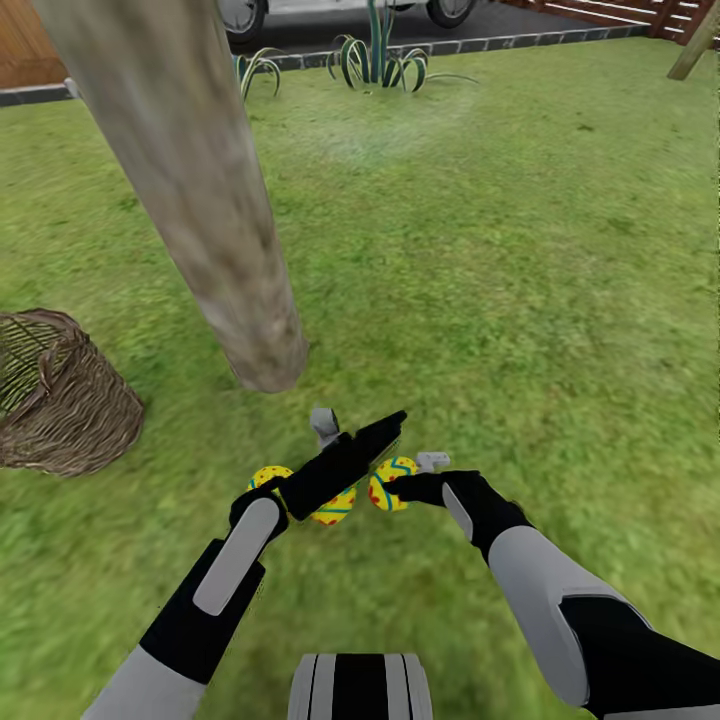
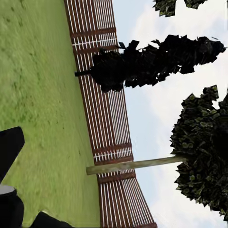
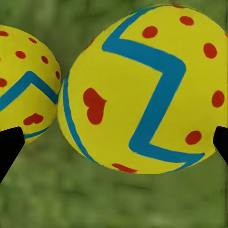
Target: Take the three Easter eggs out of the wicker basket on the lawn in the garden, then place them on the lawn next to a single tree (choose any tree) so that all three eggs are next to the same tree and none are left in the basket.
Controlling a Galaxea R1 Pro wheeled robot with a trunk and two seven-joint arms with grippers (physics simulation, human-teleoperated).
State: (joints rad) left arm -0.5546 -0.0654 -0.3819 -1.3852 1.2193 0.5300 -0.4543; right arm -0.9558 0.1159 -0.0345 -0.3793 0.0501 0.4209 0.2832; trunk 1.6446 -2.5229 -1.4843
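Observation:
Three yellow Easter eggs with blue zigzags and red dots lie on the lawn [image 1: 520, 300] just in front of the tree [image 1: 215, 230]: one egg [image 1: 268, 477] on the left, one egg [image 1: 337, 505] in the middle, one egg [image 1: 392, 483] on the right. My right gripper [image 1: 405, 486] is open around the right egg [image 3: 142, 90], its fingertips [image 3: 9, 145] standing clear of it. The neighbouring egg [image 3: 26, 83] sits beside it. My left gripper [image 1: 388, 428] hovers over the eggs, open and empty, its fingertip [image 2: 10, 145] over grass. The wicker basket [image 1: 60, 410] stands to the left.
Spiky plants [image 1: 380, 62] and a kerb line the lawn's far edge, with a car on the driveway behind. A wooden fence [image 2: 107, 109] and a leaning thin trunk [image 1: 695, 45] stand at the far right. Open grass stretches to the right of the tree.

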